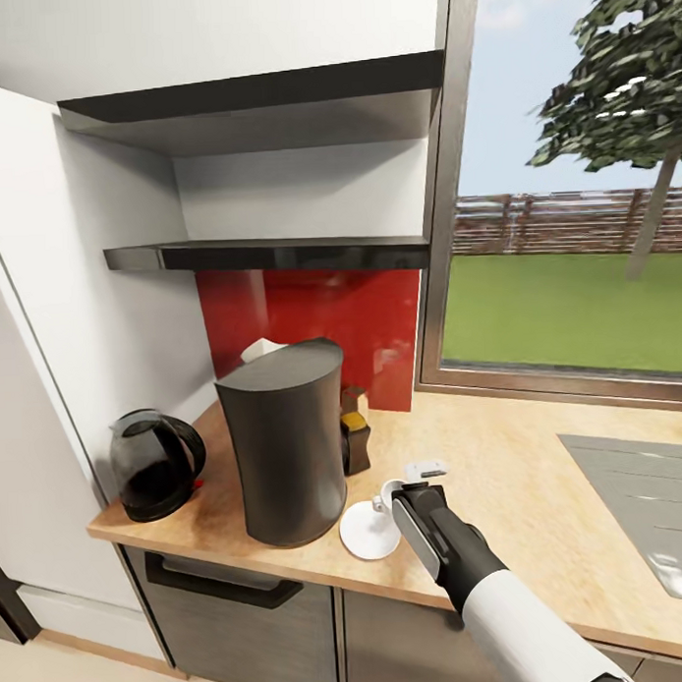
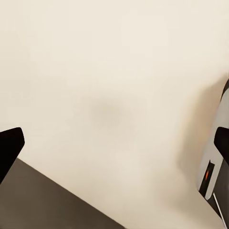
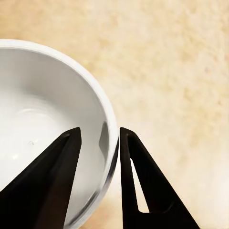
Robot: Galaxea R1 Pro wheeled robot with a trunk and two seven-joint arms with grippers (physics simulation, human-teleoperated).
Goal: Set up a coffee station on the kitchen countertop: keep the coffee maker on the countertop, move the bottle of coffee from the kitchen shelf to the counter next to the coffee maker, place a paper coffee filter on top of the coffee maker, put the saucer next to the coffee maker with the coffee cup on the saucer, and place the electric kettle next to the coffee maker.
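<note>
Straddling the coffee cup's rim, the right end effector pinches its wall nearly closed, carrying it toward the saucer at the coffee maker's four o'clock; the left end effector hangs wide open, empty.

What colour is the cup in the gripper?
White, clearest in the right wrist view: the cup, its rim between the right gripper fingers.

Bare wooden countertop stretches open to the right of the right gripper; to its left the saucer and tall coffee maker crowd the approach
</note>
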